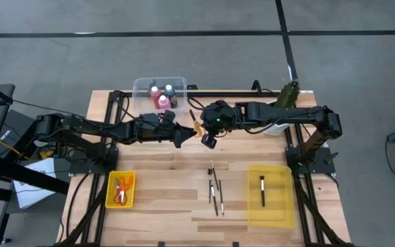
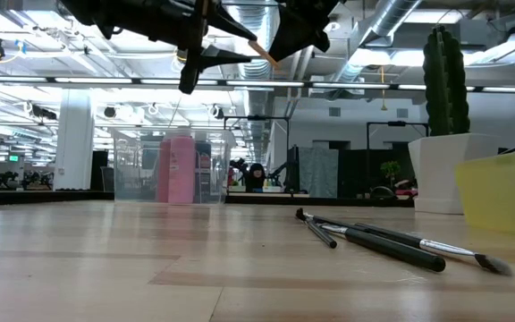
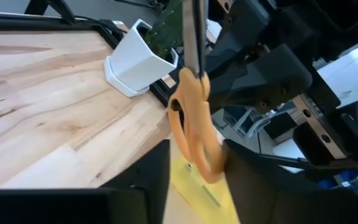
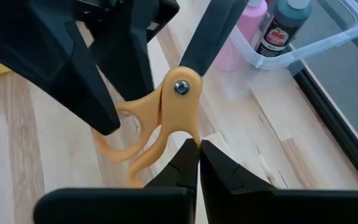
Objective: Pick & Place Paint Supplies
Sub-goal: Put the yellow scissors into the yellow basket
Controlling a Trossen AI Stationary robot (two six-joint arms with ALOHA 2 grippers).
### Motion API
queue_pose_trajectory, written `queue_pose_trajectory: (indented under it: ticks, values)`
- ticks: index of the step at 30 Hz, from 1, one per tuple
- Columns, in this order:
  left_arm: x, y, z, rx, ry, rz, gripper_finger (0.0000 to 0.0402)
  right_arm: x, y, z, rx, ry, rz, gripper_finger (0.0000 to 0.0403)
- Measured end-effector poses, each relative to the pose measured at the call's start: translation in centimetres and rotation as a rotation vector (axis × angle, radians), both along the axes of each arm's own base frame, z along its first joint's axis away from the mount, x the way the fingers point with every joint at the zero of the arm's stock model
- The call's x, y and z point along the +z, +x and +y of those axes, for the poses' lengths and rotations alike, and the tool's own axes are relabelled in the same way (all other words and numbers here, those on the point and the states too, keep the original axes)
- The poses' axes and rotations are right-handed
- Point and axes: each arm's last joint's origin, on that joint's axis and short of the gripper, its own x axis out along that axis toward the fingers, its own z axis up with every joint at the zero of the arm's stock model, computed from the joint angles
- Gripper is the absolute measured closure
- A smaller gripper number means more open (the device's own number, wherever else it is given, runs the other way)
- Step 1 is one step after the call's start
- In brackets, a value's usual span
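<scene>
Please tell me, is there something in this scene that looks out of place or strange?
Yes. The orange scissors are in the air above the table's middle, between the left claw and the right claw, not lying anywhere. Four brushes lie loose on the wood, while one brush lies in the yellow tray.

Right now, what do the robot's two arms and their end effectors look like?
Both arms are dark, almost black, built of chunky jointed links with black cables trailing from their bases. The left end effector and the right end effector each end in two flat, tapered black fingers. A small green light glows on the right arm's wrist.
</scene>
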Motion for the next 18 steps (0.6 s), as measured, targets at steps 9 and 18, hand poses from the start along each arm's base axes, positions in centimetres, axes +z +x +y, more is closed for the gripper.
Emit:
queue_pose_trajectory:
  ticks: [9, 18]
  values:
    - [0.00, 0.00, -0.02, 0.000, -0.011, -0.001, 0.0387, 0.04, 0.06, 0.34, 0.007, -0.006, -0.005, 0.0403]
    - [0.06, -0.04, -0.25, 0.008, 0.003, 0.001, 0.0390, 0.11, 0.19, 0.42, -0.007, 0.086, -0.040, 0.0347]
